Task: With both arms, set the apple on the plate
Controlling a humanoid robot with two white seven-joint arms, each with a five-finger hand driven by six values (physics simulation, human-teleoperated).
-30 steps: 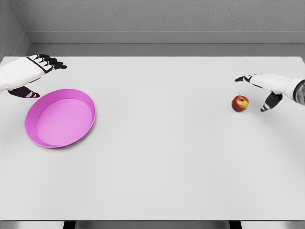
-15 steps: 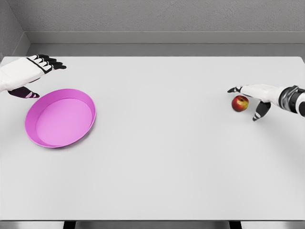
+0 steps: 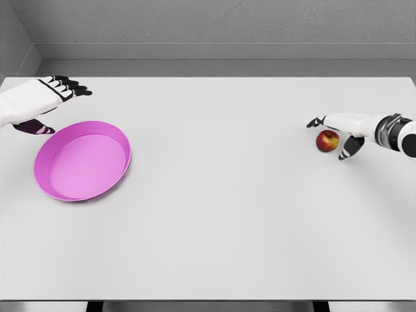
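Observation:
A small red apple [image 3: 327, 140] rests on the white table at the right. My right hand [image 3: 333, 138] reaches over it from the right, fingers spread above and beside the fruit, thumb hanging just right of it; no grasp shows. A pink round plate [image 3: 120, 170] lies at the left of the table. My left hand [image 3: 51, 104] hovers just behind the plate's far-left rim, fingers extended and holding nothing.
The white table [image 3: 221, 221] spans the whole view, with its front edge at the bottom and a grey wall behind. A wide stretch of tabletop separates the plate and the apple.
My right hand has moved left and closed in over the apple, its thumb drawing nearer the fruit. The left hand, plate and apple stay where they were.

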